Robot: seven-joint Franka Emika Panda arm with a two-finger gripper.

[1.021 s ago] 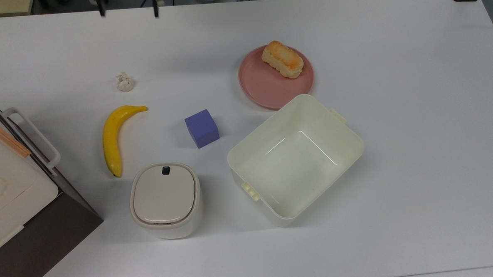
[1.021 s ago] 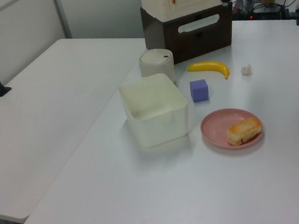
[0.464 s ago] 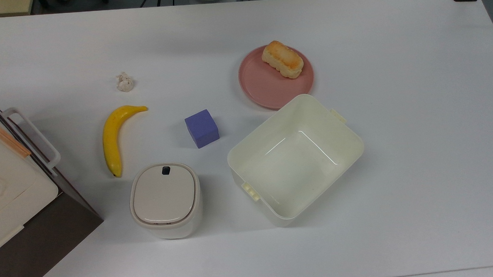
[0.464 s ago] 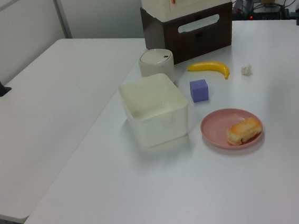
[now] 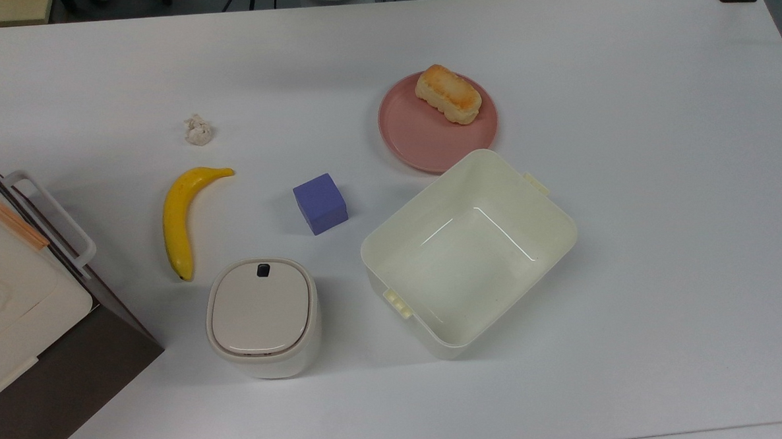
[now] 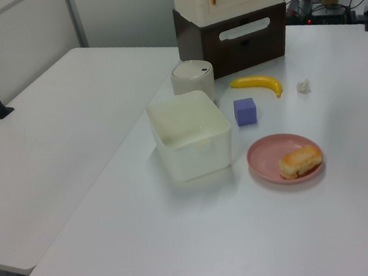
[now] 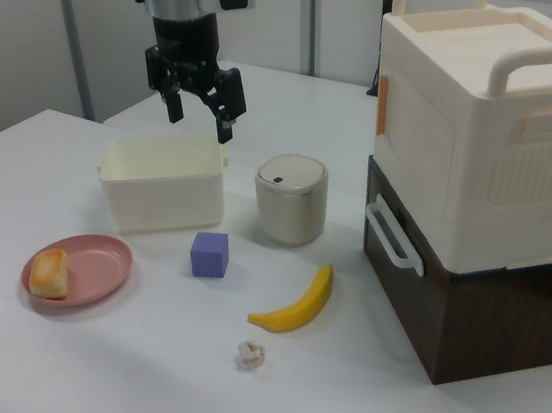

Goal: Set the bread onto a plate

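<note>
The golden-tan bread (image 5: 448, 93) lies on the pink plate (image 5: 420, 139), toward the plate's far rim in the top view. In the left view the bread (image 6: 300, 161) rests on the right part of the plate (image 6: 267, 156). In the right view the bread (image 7: 49, 271) sits on the left side of the plate (image 7: 98, 260). My gripper (image 7: 202, 122) hangs high over the table, open with nothing between its fingers, well apart from the bread and up and to the right of it in the right view.
A cream tub (image 5: 468, 252) stands just below the plate in the top view. A purple cube (image 5: 320, 203), a banana (image 5: 180, 219), a paper ball (image 5: 198, 130) and a lidded white bin (image 5: 263, 317) lie to its left. A big cream-and-brown box (image 5: 12, 308) fills the lower left corner.
The dark fingertips at the top view's upper edge one second ago have gone out of that view. Bread, plate and the other things have not moved.
</note>
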